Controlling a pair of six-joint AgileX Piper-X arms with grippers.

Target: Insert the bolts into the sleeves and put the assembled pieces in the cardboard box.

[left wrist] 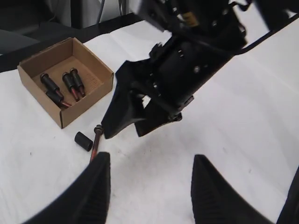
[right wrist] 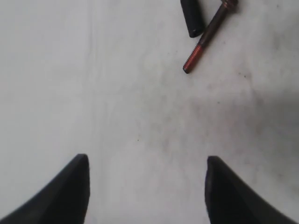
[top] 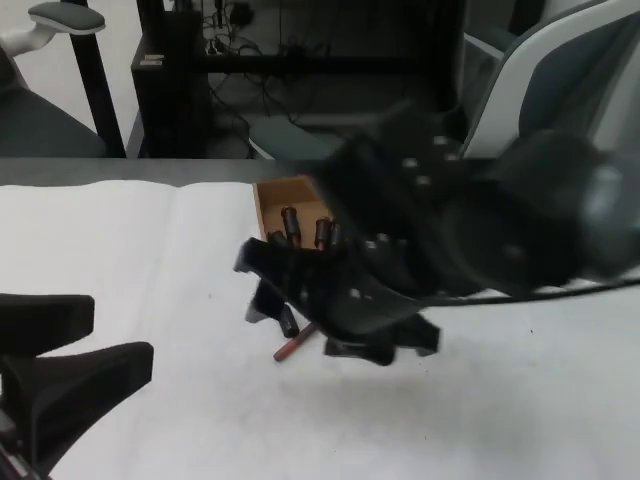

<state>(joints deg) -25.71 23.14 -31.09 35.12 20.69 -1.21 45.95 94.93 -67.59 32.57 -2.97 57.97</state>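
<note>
A loose red-threaded bolt point(right wrist: 208, 35) and a short black sleeve point(right wrist: 192, 17) lie side by side on the white cloth, just in front of the cardboard box point(left wrist: 88, 105). Four assembled pieces point(left wrist: 74, 83) lie inside the box. My right gripper point(right wrist: 147, 196) hovers open above the cloth, a short way from the bolt, with nothing between its fingers. In the high view the right gripper point(top: 310, 330) hangs over the bolt point(top: 296, 344) near the box point(top: 262, 205). My left gripper point(left wrist: 149, 196) is open and empty at the near left, also seen as left gripper point(top: 100, 345).
The white cloth point(top: 480, 400) covers the bench, with free room left and right of the box. The right arm's bulky body point(top: 470, 220) looms over the box's right side. Chairs and a dark frame stand beyond the far edge.
</note>
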